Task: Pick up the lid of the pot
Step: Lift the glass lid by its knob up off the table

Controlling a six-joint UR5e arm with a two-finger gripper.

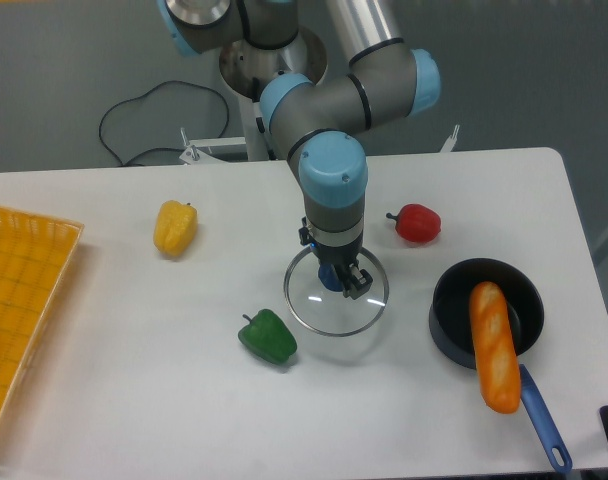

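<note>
My gripper (pixel 333 262) points down at the middle of the table, its fingers shut on the blue knob of the pot lid (pixel 319 312). The lid is round and see-through with a thin pale rim, and it hangs level, or nearly so, a little above the white tabletop. The fingers cover part of the knob, and the gripper body hides part of the lid's far side.
A green pepper (pixel 269 338) lies just left of the lid, a yellow pepper (pixel 175 228) farther left, a red one (pixel 418 223) behind right. At right, a black pan (pixel 452 325) holds part of a long orange object (pixel 496 350). An orange crate (pixel 24 290) stands left.
</note>
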